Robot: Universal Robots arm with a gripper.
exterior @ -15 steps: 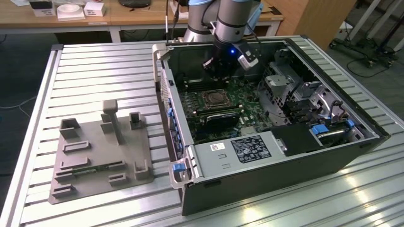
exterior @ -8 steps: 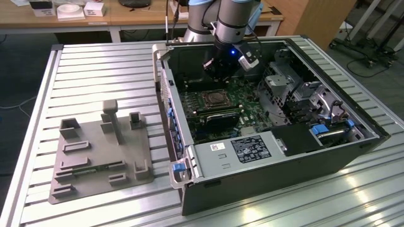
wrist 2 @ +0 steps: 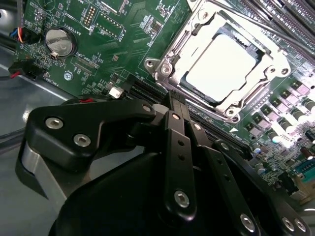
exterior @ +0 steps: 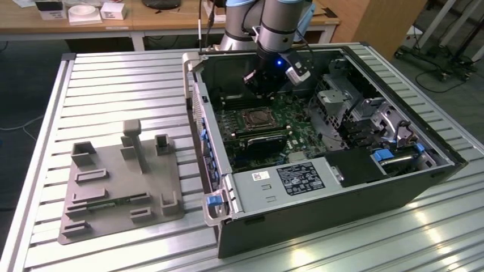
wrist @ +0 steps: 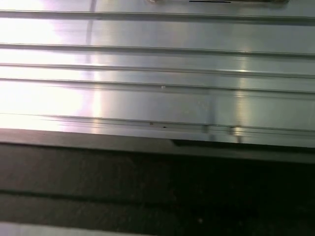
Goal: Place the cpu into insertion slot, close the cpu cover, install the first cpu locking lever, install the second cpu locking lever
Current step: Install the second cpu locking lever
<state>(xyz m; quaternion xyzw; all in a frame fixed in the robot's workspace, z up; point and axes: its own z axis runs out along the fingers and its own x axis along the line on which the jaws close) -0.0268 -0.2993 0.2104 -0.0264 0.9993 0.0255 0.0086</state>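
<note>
Claw (wrist 2: 173,101) fingers together, empty, near cpu (wrist 2: 222,66) seated under closed cpu cover (wrist 2: 172,51)

Ribbed aluminium table (exterior: 113,73) across the foreground, glare streaking its slats. Behind, a wooden desk (exterior: 151,20) with small white boxes (exterior: 83,11). Dark floor (exterior: 22,102) at the exterior view's left, cables (exterior: 446,73) trailing at the right.

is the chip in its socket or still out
In. In the second wrist view the chip lies flat inside the socket, with the silvery frame around it.
</note>
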